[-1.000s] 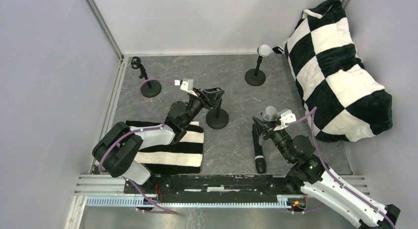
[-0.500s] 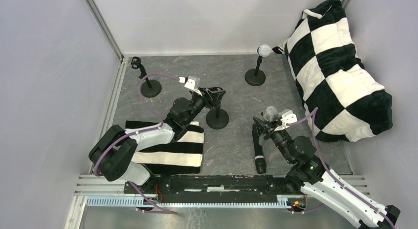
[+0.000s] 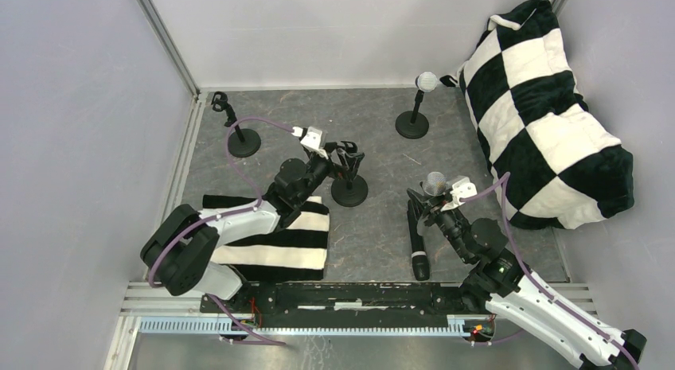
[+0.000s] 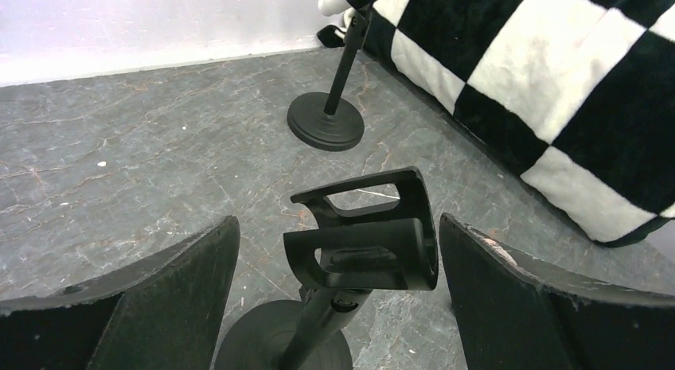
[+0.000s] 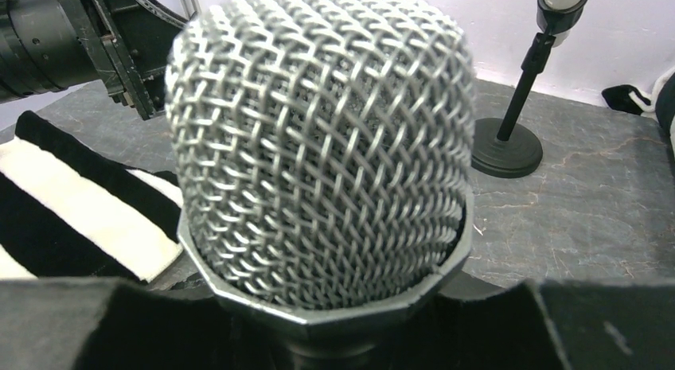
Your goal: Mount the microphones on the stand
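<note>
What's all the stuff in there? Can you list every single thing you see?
stands: three, black; far left stand and middle stand empty, far right stand filled.
white microphone: one, white, upright in the far right stand.
silver-grey microphone: one, silver-grey, held by the right gripper.
black microphone: one, black, lying on the table.
checked cushion: one, black and white, right side.
striped cloth: one, black and white, near left.
table: one, dark grey, marbled.
left gripper: one, black, open around the middle stand's clip.
right gripper: one, black, shut on the silver-grey microphone.
</note>
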Robot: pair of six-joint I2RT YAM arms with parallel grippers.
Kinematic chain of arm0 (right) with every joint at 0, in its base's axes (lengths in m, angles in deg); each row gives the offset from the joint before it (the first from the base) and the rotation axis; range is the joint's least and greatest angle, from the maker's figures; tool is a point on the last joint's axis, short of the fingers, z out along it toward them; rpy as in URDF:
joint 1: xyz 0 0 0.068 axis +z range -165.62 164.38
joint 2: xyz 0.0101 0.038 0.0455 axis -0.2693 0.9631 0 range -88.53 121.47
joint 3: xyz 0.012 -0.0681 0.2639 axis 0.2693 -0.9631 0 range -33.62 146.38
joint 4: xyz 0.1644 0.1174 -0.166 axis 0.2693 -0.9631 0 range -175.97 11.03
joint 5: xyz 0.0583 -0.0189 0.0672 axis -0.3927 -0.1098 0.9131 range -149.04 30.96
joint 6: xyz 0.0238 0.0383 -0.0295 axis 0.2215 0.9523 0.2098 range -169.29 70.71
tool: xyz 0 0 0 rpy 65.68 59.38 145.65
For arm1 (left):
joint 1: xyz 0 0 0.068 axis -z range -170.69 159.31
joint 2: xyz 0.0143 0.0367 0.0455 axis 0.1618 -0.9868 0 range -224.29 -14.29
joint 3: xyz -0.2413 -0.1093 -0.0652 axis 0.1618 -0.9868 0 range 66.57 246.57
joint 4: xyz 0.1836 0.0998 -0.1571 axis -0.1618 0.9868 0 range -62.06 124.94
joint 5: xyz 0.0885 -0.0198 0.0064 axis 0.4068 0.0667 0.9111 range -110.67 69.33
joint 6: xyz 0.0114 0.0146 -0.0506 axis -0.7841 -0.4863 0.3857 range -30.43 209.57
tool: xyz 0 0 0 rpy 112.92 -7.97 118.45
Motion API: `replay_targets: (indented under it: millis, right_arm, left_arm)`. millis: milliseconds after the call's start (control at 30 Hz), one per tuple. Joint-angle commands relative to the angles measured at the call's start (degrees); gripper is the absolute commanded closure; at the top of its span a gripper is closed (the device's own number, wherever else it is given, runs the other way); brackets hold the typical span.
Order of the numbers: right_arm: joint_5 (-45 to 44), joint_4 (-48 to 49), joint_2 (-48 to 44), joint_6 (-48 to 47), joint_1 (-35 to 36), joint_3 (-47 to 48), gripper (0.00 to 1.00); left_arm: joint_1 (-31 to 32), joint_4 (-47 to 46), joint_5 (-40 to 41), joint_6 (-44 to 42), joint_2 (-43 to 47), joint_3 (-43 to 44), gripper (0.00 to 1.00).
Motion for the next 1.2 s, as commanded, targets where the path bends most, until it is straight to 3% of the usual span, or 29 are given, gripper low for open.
replay_targets:
  millis: [0,333,633,1033,1167]
  right_arm:
    - [0.4,0.6,0.4,0.1,-0.1,2.5,1.00]
    - [0.6,-1.2,-0.2,-0.2,0.0,2.6,1.00]
    - [1.1,-0.6,-0.3,-1.0,0.0,1.9,1.00]
    - [1.3,-0.3,2.4,-3.2,-0.1,3.7,1.00]
    - [0.9,0.6,2.9,-3.6,-0.1,3.5,1.00]
  left_arm:
    - [0.7,-4.5,-1.1,-4.6,-1.8,-0.9,0.00]
    - [2.7,-14.3,0.8,-4.9,-10.6,-1.9,0.06]
    - [3.5,-25.7,3.7,-6.8,-17.0,-2.2,0.22]
    - [3.6,-35.8,5.1,-8.6,-25.2,-1.8,0.32]
    - [3.6,-36.2,4.6,-8.9,-25.9,-1.5,0.47]
